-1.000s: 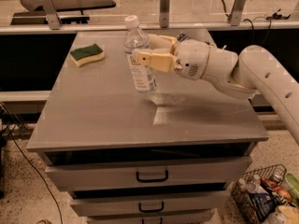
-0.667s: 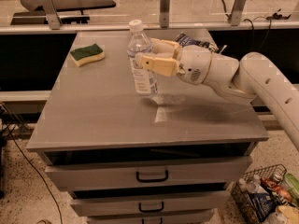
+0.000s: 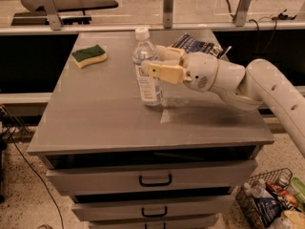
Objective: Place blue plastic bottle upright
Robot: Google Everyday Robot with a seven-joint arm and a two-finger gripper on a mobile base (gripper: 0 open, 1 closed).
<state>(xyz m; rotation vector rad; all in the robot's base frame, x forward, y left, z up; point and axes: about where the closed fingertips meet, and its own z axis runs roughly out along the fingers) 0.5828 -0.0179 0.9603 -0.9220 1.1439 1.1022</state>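
The blue plastic bottle [image 3: 148, 82] is clear with a white cap and a pale label. It stands upright near the middle of the grey table top [image 3: 105, 123], its base on or just at the surface. My gripper [image 3: 153, 64] reaches in from the right and is opening around the bottle's upper body. One tan finger [image 3: 164, 72] lies in front of the bottle and the other behind it. The white arm [image 3: 267, 85] stretches off to the right.
A green-and-yellow sponge [image 3: 89, 55] lies at the table's back left. A dark blue crinkled snack bag [image 3: 198, 44] lies behind my gripper at the back. Drawers [image 3: 155, 180] sit below the table top. A wire basket [image 3: 267, 204] of clutter stands on the floor at lower right.
My gripper has carried the bottle down and slightly right, toward the table's middle. The bottle stayed upright in the grip and its base now meets the surface.
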